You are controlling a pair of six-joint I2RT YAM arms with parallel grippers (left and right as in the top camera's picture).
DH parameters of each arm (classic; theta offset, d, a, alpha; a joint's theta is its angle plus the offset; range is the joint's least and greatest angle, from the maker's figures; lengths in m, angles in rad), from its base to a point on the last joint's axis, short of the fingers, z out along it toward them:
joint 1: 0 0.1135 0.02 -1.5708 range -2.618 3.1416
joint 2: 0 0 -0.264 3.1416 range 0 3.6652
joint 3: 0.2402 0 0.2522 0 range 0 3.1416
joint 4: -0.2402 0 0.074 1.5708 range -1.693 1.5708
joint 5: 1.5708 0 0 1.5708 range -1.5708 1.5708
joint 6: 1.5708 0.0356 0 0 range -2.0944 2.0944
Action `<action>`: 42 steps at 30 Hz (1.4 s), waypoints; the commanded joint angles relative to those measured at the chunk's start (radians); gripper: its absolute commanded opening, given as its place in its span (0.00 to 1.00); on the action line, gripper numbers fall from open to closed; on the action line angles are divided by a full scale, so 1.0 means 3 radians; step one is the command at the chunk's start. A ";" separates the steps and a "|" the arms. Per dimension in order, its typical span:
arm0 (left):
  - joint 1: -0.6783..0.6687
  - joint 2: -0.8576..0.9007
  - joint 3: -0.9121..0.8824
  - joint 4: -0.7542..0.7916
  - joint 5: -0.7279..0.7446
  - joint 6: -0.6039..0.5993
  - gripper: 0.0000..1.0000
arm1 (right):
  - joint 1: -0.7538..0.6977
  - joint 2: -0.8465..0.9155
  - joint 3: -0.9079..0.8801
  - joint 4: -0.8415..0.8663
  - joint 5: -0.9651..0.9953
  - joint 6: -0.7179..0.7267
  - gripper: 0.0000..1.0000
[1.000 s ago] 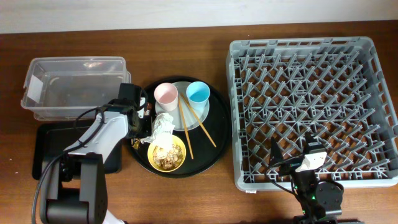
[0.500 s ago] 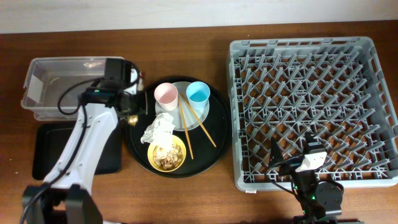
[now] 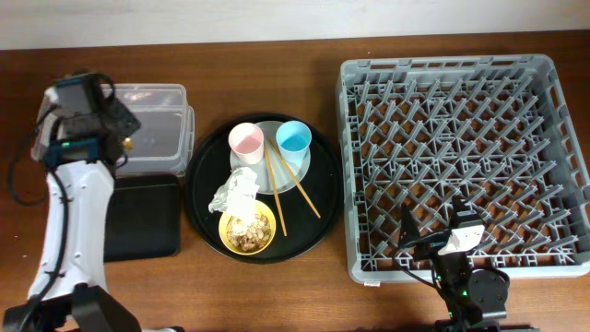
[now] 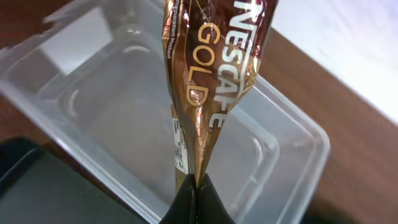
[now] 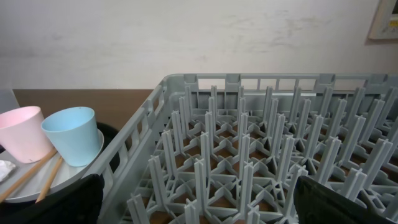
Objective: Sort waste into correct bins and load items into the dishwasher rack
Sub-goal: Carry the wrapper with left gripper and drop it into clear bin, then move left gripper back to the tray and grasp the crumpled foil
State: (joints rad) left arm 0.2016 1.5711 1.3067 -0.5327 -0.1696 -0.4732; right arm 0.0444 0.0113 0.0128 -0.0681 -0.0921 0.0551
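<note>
Waste sorting: the left gripper [image 4: 196, 186], pinched tight on the wrapper [image 4: 211, 81], hangs over the box [image 4: 283, 146], upper left. Next, release there. The right gripper [image 5: 199, 208] gapes wide, empty.

Lab setup: robot arm [image 3: 66, 217], table [image 3: 277, 295]

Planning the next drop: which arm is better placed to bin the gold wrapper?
Left. The left gripper is shut on the Nescafe Gold wrapper, over the clear plastic box. The right gripper is open and empty at the dishwasher rack.
</note>
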 commanded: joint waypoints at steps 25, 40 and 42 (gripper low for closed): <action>0.0184 -0.0140 0.0038 -0.0778 0.2422 -0.0120 0.99 | -0.0022 -0.0019 -0.0024 -0.0009 -0.0005 0.0009 0.98; -0.1225 -0.0130 0.0010 -0.1596 0.0540 0.0713 0.93 | -0.0022 -0.0019 -0.0024 -0.0009 -0.0005 0.0009 0.98; -0.1400 -0.0071 0.0010 -0.1592 0.0389 0.0713 0.89 | -0.0022 -0.0019 -0.0024 -0.0009 -0.0005 0.0009 0.98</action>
State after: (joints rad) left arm -0.1658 1.5280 1.3109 -1.0103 0.1032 -0.2787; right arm 0.0444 0.0113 0.0128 -0.0681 -0.0921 0.0559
